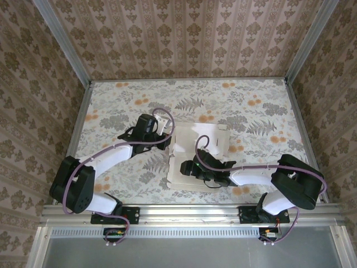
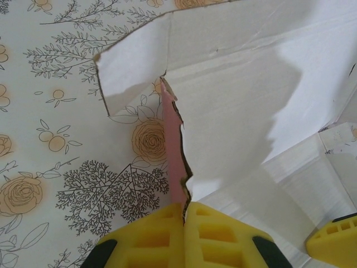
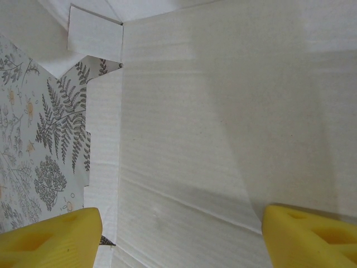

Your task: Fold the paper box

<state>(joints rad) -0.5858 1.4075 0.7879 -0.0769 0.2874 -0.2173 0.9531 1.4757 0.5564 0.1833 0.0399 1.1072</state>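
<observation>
The paper box lies unfolded in the middle of the table, pale whitish face up. My left gripper is at its left edge. In the left wrist view the left gripper is shut on a raised side flap of the paper box, whose pink face points left. My right gripper hovers low over the sheet's near part. Seen from the right wrist, the right gripper stands open, its yellow fingers wide apart above the flat white panel, nothing between them.
The floral tablecloth spreads around the sheet, with free room at the back and on both sides. Wallpapered walls close in three sides. A metal rail with the arm bases runs along the near edge.
</observation>
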